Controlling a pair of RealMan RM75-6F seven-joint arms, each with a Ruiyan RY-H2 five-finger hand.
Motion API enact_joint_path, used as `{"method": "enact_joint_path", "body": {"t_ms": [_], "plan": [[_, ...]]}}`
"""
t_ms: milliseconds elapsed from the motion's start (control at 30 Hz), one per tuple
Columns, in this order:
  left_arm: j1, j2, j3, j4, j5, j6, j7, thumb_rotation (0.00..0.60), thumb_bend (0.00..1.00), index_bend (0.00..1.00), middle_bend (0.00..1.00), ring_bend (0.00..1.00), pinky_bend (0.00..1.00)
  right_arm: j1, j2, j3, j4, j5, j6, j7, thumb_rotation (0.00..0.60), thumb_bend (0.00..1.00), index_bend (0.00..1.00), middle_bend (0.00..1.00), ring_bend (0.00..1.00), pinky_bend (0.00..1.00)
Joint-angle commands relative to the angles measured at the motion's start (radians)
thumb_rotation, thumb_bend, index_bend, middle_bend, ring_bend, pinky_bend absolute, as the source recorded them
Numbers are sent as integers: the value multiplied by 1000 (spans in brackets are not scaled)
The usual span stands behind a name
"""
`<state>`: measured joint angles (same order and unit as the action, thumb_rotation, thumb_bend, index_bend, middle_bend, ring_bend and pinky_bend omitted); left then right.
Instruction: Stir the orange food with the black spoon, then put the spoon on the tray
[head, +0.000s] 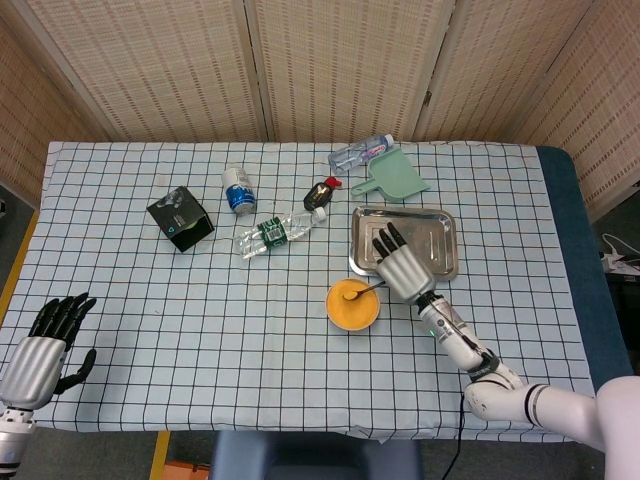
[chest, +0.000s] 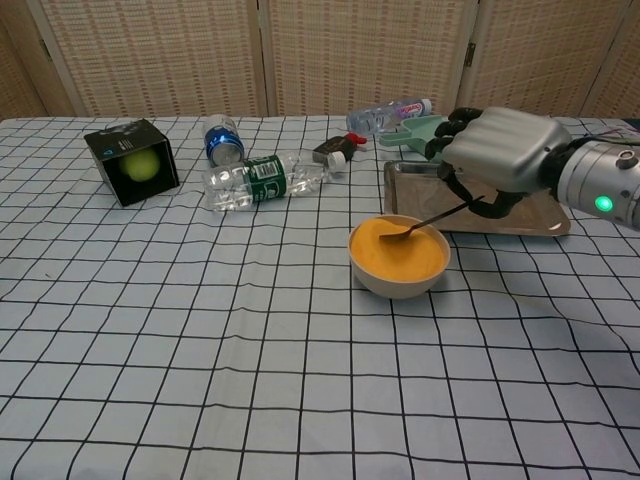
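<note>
Near the middle right of the head view, the right hand (head: 402, 268) holds the black spoon (chest: 432, 221) by its handle, the fingers curled around the upper end. In the chest view the same hand (chest: 497, 150) sits at the upper right of the frame, above the near edge of the metal tray (chest: 545, 222). The spoon slants down to the left from the hand, and its bowl end rests in the orange food (chest: 398, 248), near the middle of the white bowl (chest: 397, 280). The bowl stands on the checked tablecloth (chest: 200, 330) just in front of the tray, at about the centre of the chest view.

The left hand (head: 48, 338) shows only in the lower left corner of the head view, well apart from everything else, holding nothing, its dark fingers (head: 66, 312) slightly spread and pointing upward.

Toward the upper left of the chest view lie a black box (chest: 131, 161) with a yellow-green ball showing in it, a blue-labelled can (chest: 223, 141) on its side, and a clear bottle (chest: 265, 180) lying flat. Behind the tray are a green dustpan (head: 395, 176) and a second clear bottle (head: 361, 153).
</note>
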<state>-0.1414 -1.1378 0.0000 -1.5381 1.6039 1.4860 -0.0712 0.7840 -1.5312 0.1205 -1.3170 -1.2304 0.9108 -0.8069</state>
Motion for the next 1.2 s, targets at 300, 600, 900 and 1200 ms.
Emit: {"method": "enact_joint_path", "body": {"t_ms": [300,600,900,1200], "plan": [[3,0,2,-1,6,7,3,600,464,0,0,0,36,-7,50,-23,-96,27,10,-20,600,647,1000,154,53,0],[2,0,1,-3,3,4,5,600,464,0,0,0,36,-16,42,-6,-66,-24,77,65,600,647,1000,154,54,0],[-3,-2,-2,4,-8,-7,-2,600,463,0,0,0,36,13,-22,3,41,-21,51,78,600,647,1000,155,65,0],[-3,1,-4,8,-9,-6,-14,600,464,0,0,0,36,32,-69,1,103,4,17,61,600,647,1000,155,65,0]]}}
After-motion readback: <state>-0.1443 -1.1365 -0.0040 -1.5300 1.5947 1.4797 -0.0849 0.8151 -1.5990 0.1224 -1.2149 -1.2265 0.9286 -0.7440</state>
